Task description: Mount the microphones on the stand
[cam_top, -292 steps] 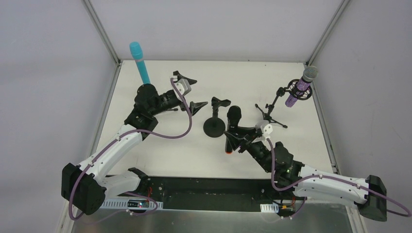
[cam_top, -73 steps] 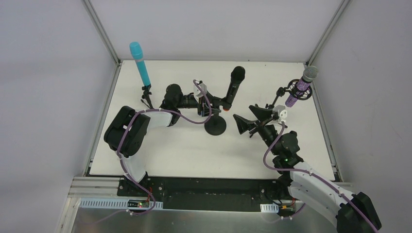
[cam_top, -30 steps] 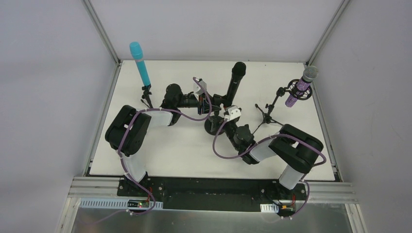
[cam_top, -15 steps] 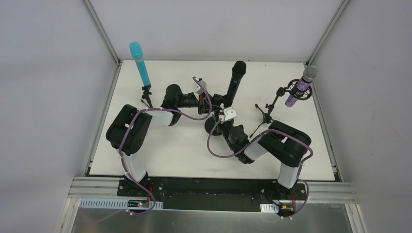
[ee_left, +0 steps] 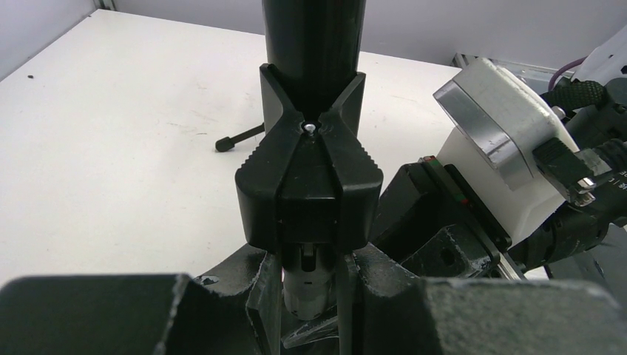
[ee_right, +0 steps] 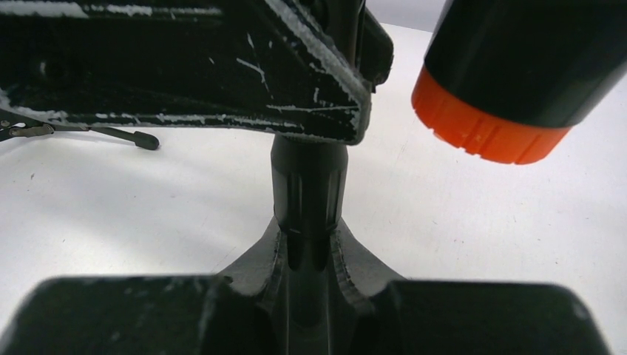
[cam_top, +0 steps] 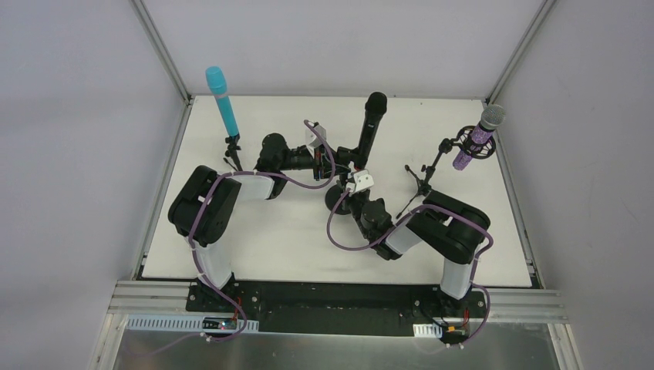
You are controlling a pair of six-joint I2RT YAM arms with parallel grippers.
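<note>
The black microphone (cam_top: 371,127) stands almost upright in the clip (ee_left: 308,185) of the middle stand (cam_top: 336,202). Its orange end ring (ee_right: 484,129) hangs free below the clip. My left gripper (ee_left: 314,296) comes in from the left and is shut on the grey neck just under the clip. My right gripper (ee_right: 309,270) is shut on the stand's black post (ee_right: 309,185), low down and from the near side. The turquoise microphone (cam_top: 220,96) sits in its stand at the back left. At the right, the purple microphone (cam_top: 480,137) rests in a shock mount.
The purple microphone's tripod (cam_top: 423,181) spreads its legs just right of the middle stand; one rubber-tipped leg (ee_right: 122,135) lies on the white table (cam_top: 270,239). The right wrist's white camera housing (ee_left: 503,159) is close beside my left gripper. Grey walls ring the table.
My right gripper has closed onto the stand's post and shifted slightly left. The black microphone has tipped a little more upright. My left gripper has kept its hold.
</note>
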